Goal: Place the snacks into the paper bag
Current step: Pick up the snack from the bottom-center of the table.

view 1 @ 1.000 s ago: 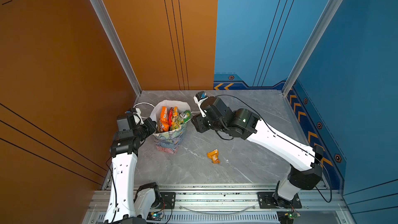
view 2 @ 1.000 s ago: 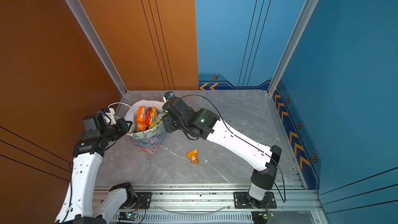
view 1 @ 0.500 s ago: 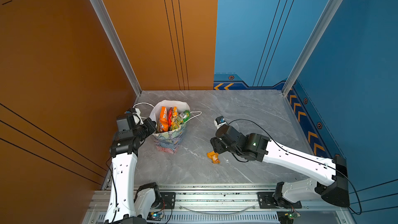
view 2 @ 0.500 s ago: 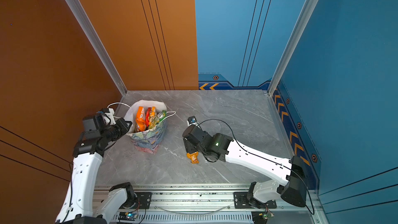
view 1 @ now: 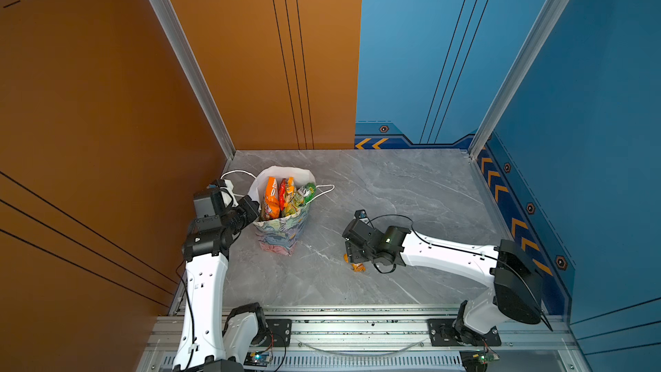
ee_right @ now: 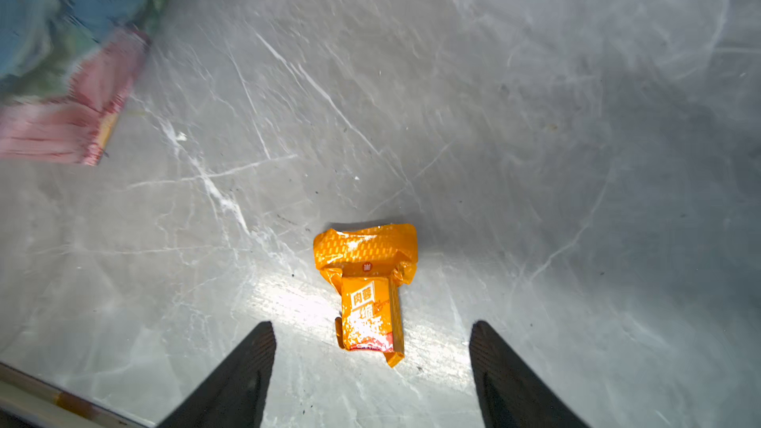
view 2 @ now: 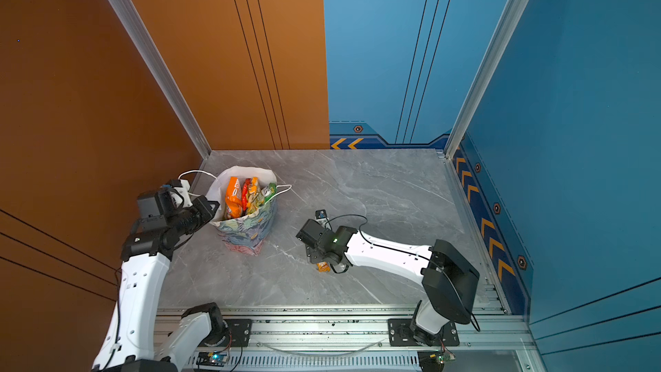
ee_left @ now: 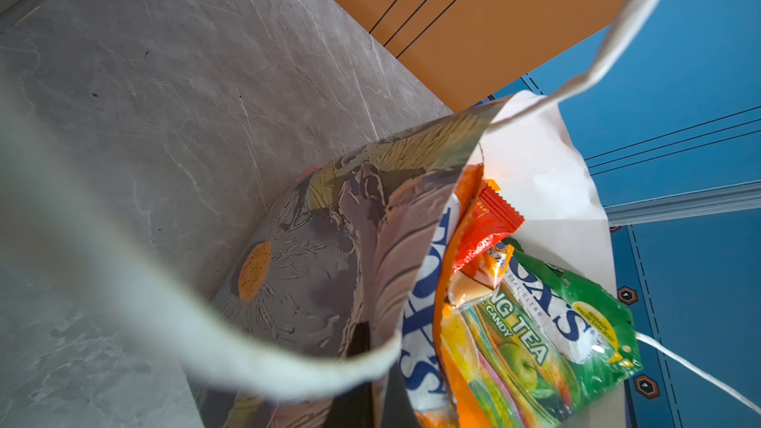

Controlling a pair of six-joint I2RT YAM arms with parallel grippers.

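Left claw (view 1: pixel 252 205) clamped, right claw (ee_right: pixel 372 324) spread.

On my screen the paper bag (ee_left: pixel 321 265) reads as matt printed paper outside and creased plain white paper within, with a soft white cord handle (ee_left: pixel 609 47). The green pouch (ee_left: pixel 576 314) inside it and the small orange packet (ee_right: pixel 366 282) are shiny, crinkled film. The table top (ee_right: pixel 535 117) looks like smooth grey marbled stone with a dull sheen. The fingers (ee_right: pixel 243 376) of the right gripper (ee_right: pixel 372 323) are matt black, and the front rail (view 1: pixel 357 320) is bare metal.
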